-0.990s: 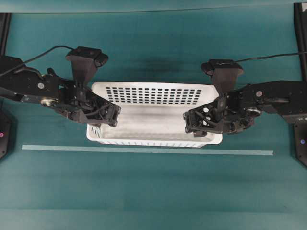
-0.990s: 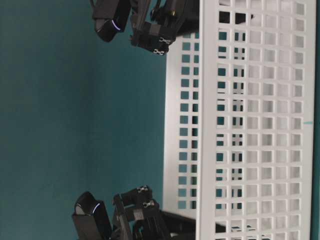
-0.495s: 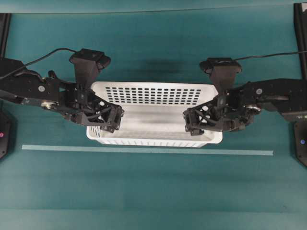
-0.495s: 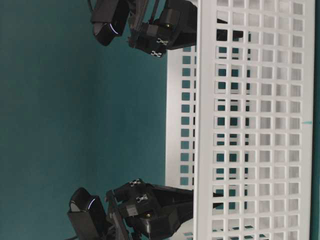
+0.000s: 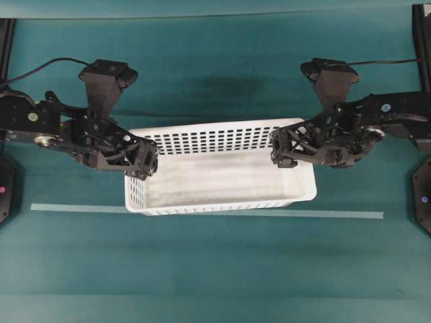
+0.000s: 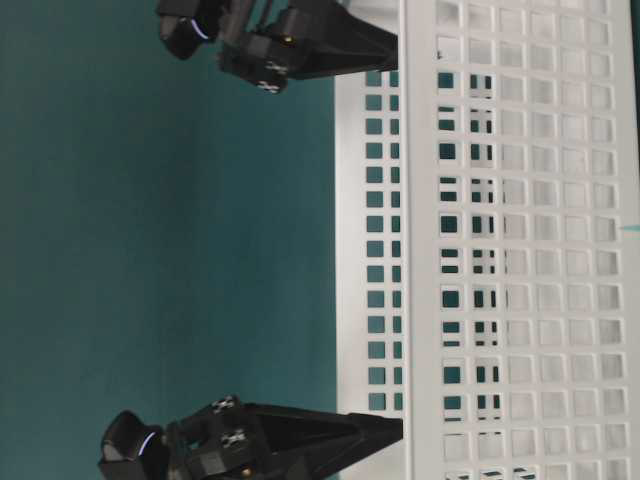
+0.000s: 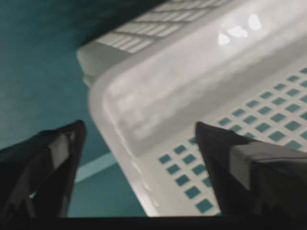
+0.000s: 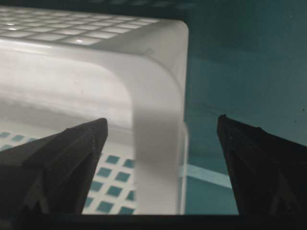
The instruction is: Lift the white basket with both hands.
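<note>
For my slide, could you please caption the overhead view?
Both grippers, left and right, jaws open, straddle opposite end rims of the white basket.

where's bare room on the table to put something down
Bare teal table lies in front of the pale tape strip, and behind the large white perforated plastic basket. It is crowded at the basket's two ends, where the left gripper and right gripper straddle its rim with jaws open.

Robot lab bench: teal mat [image 5: 215,269] w/ tape line [image 5: 81,208], two black arms, cam cables [image 5: 377,62].
</note>
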`<move>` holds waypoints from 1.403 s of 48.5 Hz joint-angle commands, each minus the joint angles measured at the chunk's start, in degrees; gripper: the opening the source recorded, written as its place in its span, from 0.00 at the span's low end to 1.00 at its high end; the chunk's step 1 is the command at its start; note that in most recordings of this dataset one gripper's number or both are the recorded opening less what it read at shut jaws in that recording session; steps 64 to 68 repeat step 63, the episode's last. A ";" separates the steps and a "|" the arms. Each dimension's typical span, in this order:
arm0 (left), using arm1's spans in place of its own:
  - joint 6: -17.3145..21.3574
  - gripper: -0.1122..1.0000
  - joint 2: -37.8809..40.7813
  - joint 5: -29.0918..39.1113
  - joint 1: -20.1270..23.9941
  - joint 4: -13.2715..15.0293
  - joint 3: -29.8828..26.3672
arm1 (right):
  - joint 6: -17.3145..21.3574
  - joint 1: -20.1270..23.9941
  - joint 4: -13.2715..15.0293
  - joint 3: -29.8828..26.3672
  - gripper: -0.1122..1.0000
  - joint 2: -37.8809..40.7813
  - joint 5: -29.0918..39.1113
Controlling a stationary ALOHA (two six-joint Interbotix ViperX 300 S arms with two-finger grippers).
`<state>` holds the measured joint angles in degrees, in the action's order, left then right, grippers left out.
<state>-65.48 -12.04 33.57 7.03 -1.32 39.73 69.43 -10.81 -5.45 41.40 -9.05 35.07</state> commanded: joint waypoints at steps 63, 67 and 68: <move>42.54 0.93 -34.28 -15.38 -4.04 -0.26 2.29 | -42.71 3.25 7.73 5.01 0.96 -33.49 -27.77; 42.54 0.93 -34.28 -15.38 -4.04 -0.26 2.29 | -42.71 3.25 7.73 5.01 0.96 -33.49 -27.77; 42.54 0.93 -34.28 -15.38 -4.04 -0.26 2.29 | -42.71 3.25 7.73 5.01 0.96 -33.49 -27.77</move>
